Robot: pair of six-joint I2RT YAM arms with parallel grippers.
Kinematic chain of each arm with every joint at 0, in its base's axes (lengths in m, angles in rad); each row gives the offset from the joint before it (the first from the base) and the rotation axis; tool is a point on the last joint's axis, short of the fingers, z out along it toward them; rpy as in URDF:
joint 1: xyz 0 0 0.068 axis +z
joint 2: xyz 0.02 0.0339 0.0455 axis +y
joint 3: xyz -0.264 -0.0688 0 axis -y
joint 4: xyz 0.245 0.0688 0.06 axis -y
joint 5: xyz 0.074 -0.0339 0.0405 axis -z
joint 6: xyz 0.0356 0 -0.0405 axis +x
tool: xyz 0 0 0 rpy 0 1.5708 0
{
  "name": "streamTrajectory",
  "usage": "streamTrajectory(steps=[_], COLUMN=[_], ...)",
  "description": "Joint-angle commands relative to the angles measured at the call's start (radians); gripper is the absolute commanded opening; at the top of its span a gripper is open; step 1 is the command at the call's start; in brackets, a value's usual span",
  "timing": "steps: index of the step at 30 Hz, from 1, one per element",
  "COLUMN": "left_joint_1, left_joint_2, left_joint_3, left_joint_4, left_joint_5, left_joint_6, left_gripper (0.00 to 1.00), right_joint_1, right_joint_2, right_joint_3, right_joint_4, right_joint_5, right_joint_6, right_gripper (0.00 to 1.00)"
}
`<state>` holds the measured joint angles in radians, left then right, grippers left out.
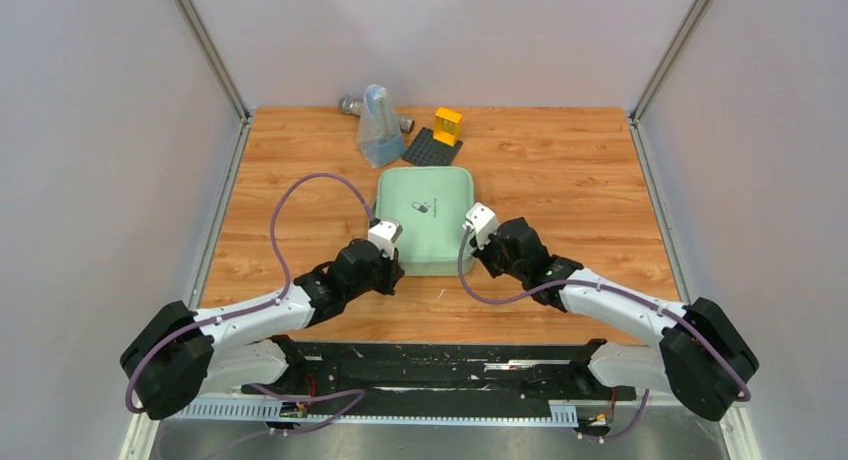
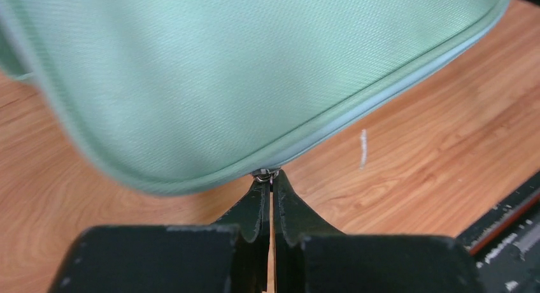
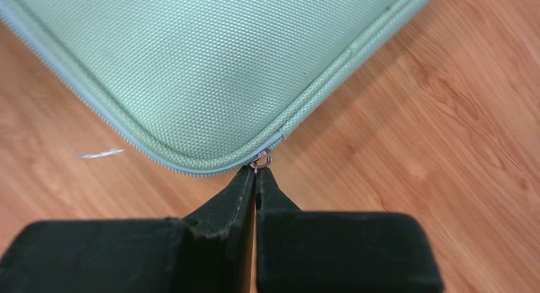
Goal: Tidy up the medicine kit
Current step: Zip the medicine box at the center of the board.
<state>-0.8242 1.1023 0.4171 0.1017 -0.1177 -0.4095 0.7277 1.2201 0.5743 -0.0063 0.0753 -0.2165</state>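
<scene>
The medicine kit is a pale mint-green fabric case with a zip round its edge and a small dark pill logo. It lies closed flat on the wooden table, mid-centre. My left gripper is at its near left corner. In the left wrist view the kit fills the top, and the left gripper is shut on a small metal zipper pull. My right gripper is at the near right corner. In the right wrist view it is shut on a second zipper pull at the kit's rounded corner.
At the back stand a translucent bluish pouch, a grey metal object behind it, and a dark grey studded baseplate with a yellow brick. A white fleck lies near the kit's front edge. Grey walls enclose the table.
</scene>
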Motion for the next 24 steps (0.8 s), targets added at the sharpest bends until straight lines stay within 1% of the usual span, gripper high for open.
streamTrajectory(steps=[1,5,8,10,13,15,21,24], left_joint_1=[-0.033,-0.033,-0.033,-0.034,-0.063,-0.084,-0.115,-0.168], left_joint_2=[-0.004,-0.038,-0.043,-0.009,0.069,0.105,0.169,0.21], left_joint_3=[0.075,0.088,0.087,0.103,0.135,0.164,0.193,0.232], left_joint_4=[0.13,0.073,0.085,0.116,0.178,0.188,0.251,0.27], left_joint_5=[0.154,0.18,0.185,0.21,0.24,0.242,0.276,0.289], left_joint_6=[0.007,0.017,0.01,-0.003,-0.021,-0.024,-0.051,-0.058], left_gripper=[0.0,0.0,0.0,0.0,0.0,0.0,0.0,0.0], right_joint_1=[0.041,-0.038,-0.037,-0.016,0.057,0.086,0.094,0.1], right_joint_2=[-0.11,-0.184,-0.163,-0.139,-0.124,-0.12,-0.15,-0.144], right_joint_3=[-0.029,-0.043,0.007,0.027,0.033,0.03,0.018,0.02], right_joint_4=[0.15,0.128,0.022,0.011,-0.005,-0.027,-0.026,-0.019], right_joint_5=[-0.236,-0.345,-0.476,-0.538,-0.564,-0.567,-0.614,-0.589], right_joint_6=[0.015,0.066,0.001,-0.006,-0.045,-0.068,-0.068,-0.059], right_gripper=[0.0,0.0,0.0,0.0,0.0,0.0,0.0,0.0])
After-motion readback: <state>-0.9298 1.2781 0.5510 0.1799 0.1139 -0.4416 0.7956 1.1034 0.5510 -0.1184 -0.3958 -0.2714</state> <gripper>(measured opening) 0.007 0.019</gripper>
